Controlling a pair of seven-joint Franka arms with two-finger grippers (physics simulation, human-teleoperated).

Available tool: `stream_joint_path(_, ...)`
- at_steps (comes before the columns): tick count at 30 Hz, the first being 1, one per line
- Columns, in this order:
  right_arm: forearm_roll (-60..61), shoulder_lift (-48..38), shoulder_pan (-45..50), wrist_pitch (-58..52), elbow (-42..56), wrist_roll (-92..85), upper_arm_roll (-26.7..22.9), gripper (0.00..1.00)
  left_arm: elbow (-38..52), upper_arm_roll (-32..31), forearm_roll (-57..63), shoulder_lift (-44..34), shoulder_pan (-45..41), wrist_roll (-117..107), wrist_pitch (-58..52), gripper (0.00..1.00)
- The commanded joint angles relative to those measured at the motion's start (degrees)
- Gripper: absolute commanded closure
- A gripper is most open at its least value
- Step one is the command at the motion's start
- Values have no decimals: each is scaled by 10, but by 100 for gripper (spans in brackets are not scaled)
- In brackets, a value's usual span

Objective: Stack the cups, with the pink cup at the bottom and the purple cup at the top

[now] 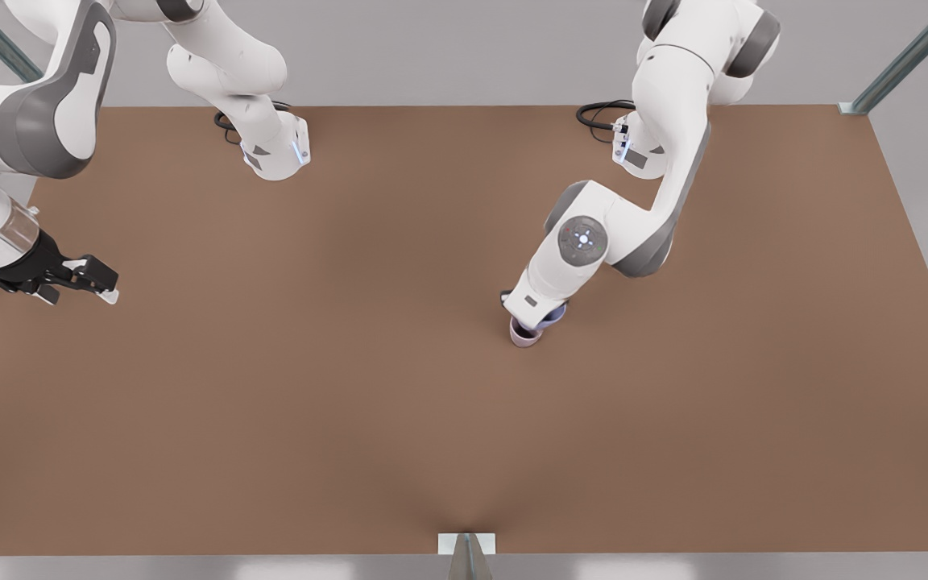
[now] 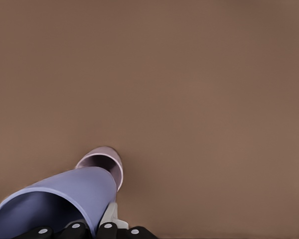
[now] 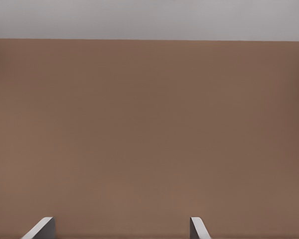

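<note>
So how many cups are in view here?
2. The purple cup is tilted in the left gripper; the pink cup stands on the table just beyond it.

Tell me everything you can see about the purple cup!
The purple cup is small, plain and smooth, bluish lavender, tapered, with no handle. It is tilted, its open mouth showing a darker inside. The left gripper holds it at the rim, just above the pink cup, which stands on the brown table.
</note>
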Motion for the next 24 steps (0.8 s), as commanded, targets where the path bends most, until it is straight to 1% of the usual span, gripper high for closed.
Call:
stream_joint_path(1, 0, -1, -1, -1, 0, -3, 0, 0, 1, 0, -4, 5, -5, -244, -3, 79)
stream_joint_path(9, 0, -1, -1, 0, 0, -3, 0, 0, 2, 3, 6, 25, -5, -235, 9, 79)
stream_joint_path(11, 1, -1, 0, 0, 0, -3, 0, 0, 2, 2, 43, 23, -5, -233, 26, 79)
stream_joint_path(14, 0, 0, 0, 0, 0, -3, 0, 0, 1, 2, 55, 20, -7, -233, 38, 79)
stream_joint_path(24, 1, 1, 1, 1, 0, -3, 1, 0, 1, 3, 57, 31, -19, -234, 39, 79)
